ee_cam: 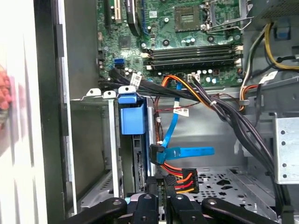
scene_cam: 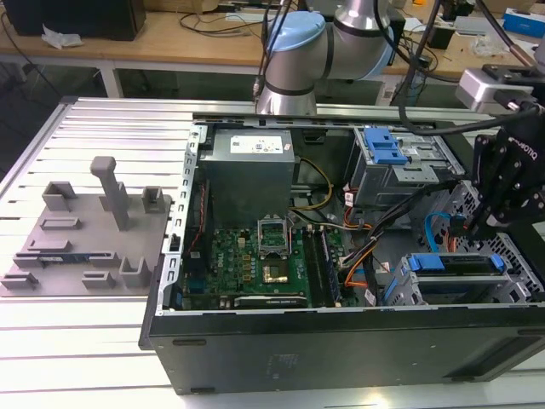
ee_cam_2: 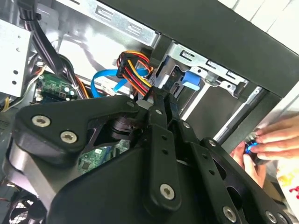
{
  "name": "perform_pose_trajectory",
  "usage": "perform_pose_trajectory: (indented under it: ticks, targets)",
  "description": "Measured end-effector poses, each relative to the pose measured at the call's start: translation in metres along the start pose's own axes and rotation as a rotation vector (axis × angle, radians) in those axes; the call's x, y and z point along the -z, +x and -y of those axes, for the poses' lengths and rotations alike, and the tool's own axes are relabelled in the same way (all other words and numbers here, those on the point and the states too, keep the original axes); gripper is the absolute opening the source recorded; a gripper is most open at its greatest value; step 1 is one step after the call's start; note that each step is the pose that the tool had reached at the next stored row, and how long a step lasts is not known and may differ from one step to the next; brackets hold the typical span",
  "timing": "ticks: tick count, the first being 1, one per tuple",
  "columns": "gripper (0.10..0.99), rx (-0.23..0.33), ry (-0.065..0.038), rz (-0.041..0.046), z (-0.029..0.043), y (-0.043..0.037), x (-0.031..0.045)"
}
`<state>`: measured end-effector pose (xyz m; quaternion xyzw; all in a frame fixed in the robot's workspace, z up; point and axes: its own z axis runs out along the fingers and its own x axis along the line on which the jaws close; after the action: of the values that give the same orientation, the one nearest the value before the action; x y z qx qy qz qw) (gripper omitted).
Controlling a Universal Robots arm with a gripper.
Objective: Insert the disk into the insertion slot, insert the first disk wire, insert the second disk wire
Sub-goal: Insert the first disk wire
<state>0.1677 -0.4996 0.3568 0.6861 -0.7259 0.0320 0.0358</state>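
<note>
The disk (scene_cam: pixel 456 264), in its blue caddy, lies in the insertion slot (scene_cam: pixel 398 288) at the case's corner nearest the exterior view's right. In the first wrist view the disk (ee_cam: pixel 138 158) is edge-on under its blue tab. A blue flat wire (ee_cam: pixel 187 151) ends in a dark plug against the disk's edge. My gripper (scene_cam: pixel 467 228) hangs just above the slot. In both wrist views its fingers (ee_cam: pixel 153 186) stand close together, and the black plug of a red, yellow and orange wire bundle (ee_cam: pixel 183 179) sits at their tips. That bundle (ee_cam_2: pixel 133 65) runs up from the gripper (ee_cam_2: pixel 163 100).
A taller grey cage with a blue latch (scene_cam: pixel 383 149) stands behind the slot. The motherboard (scene_cam: pixel 255 256) and power supply (scene_cam: pixel 251 175) fill the case's other half. Black cable bundles (ee_cam: pixel 224 107) cross above the bay. A person's hand (ee_cam_2: pixel 275 140) rests outside the case wall. A grey fixture plate (scene_cam: pixel 85 230) lies beside the case.
</note>
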Motion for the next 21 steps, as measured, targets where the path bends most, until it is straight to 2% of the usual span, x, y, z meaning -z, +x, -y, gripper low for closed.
perform_pose_trajectory:
  ticks: [1,2,9,11,12,19,21]
  targets:
    - [0.165,0.0,-0.001,0.0083,0.0001,0.0019,-0.0001]
    - [0.165,0.0,-0.001,0.0094,0.0001,0.0023,-0.0002]
    - [0.165,0.0,-0.001,0.0094,0.0001,0.0043,-0.0004]
    - [0.165,0.0,0.0,0.0094,0.0003,0.0086,-0.0008]
    - [0.165,0.0,0.0,0.0093,0.0006,0.0135,-0.0013]
    - [0.165,-0.013,-0.002,0.0095,-0.0001,0.0164,-0.0031]
    - [0.165,-0.013,-0.002,0.0094,0.0001,0.0196,-0.0043]
